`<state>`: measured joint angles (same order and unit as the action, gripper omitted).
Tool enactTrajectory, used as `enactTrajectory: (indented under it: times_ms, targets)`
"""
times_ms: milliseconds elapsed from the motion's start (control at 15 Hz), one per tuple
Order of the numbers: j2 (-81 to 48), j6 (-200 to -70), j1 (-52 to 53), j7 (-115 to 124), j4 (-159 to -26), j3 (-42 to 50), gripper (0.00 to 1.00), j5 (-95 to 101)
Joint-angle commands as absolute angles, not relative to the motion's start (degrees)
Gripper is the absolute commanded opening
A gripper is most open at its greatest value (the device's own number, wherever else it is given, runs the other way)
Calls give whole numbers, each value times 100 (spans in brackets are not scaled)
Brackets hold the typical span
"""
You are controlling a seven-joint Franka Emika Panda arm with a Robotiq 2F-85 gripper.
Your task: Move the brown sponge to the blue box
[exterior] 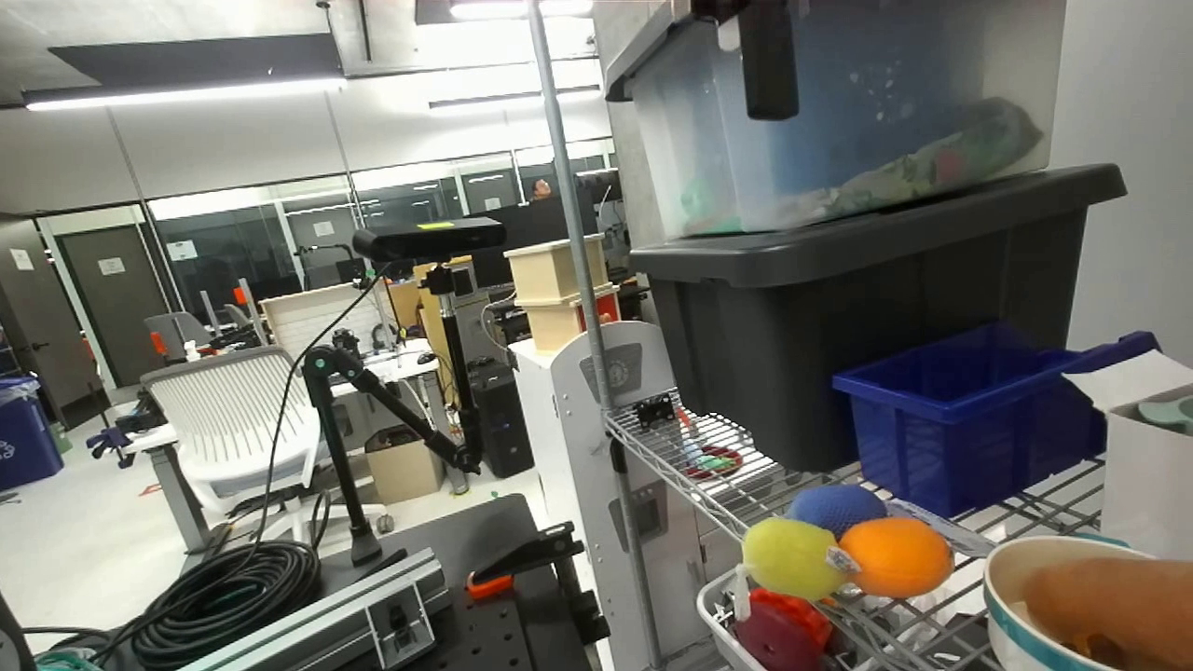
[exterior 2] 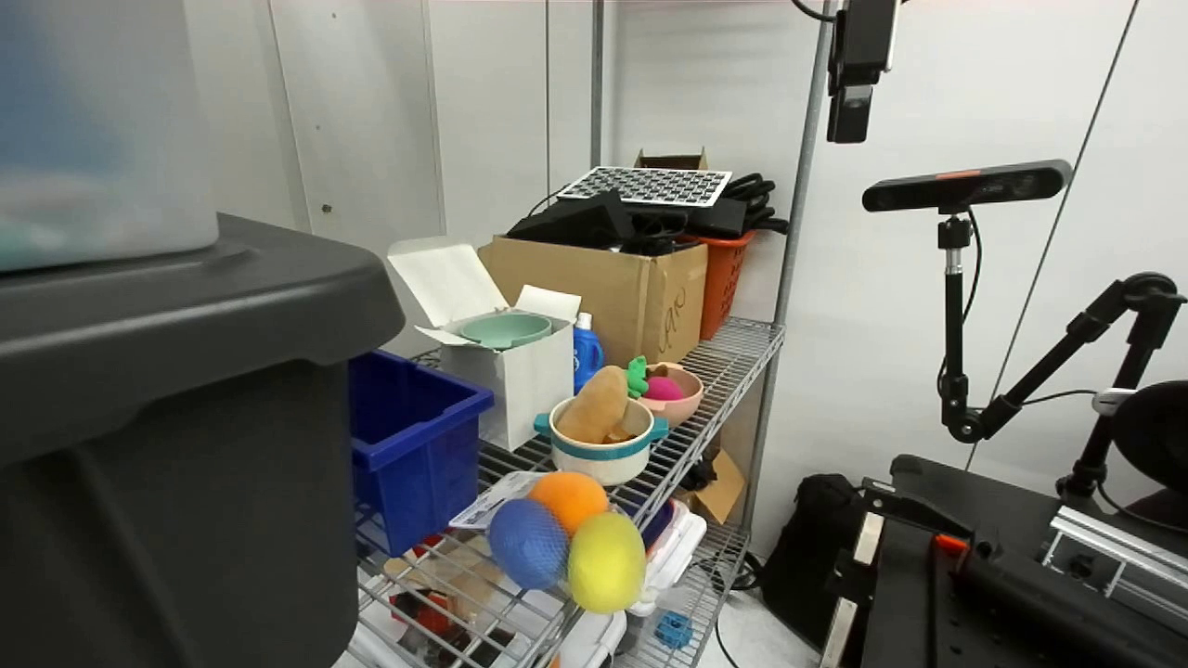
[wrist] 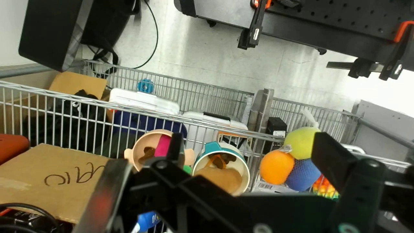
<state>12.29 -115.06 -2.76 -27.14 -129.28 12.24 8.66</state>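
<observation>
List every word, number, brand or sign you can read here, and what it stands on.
Handwriting, perhaps "Audio", upside down in the wrist view: on the cardboard box.
Recycling symbol: on the blue bin.
Too small or blurred to read: paper notices, cabinet emblem, and print on the blue bottle, black carton and white sheet.

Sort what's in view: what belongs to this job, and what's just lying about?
For the job: what looks like the brown sponge, in the white pot; blue box; hand, open.

Lying about: orange ball, yellow ball, blue ball, pink bowl, dark grey tote.
</observation>
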Motion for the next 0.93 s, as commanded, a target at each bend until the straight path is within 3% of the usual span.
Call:
enactTrajectory:
  times_ms: [0, 333, 467, 867]
  targets:
    - [1102, -11911, -449, -2098, -12920, 1062, 100, 959]
    - [1295, -12058, -576, -1085, -13113, 934, 100, 994]
    - [1174, -11312, -560, -1152, -12840, 956, 100, 764]
    - [1192, -10704, -558, -1131, -12780, 978, 100, 696]
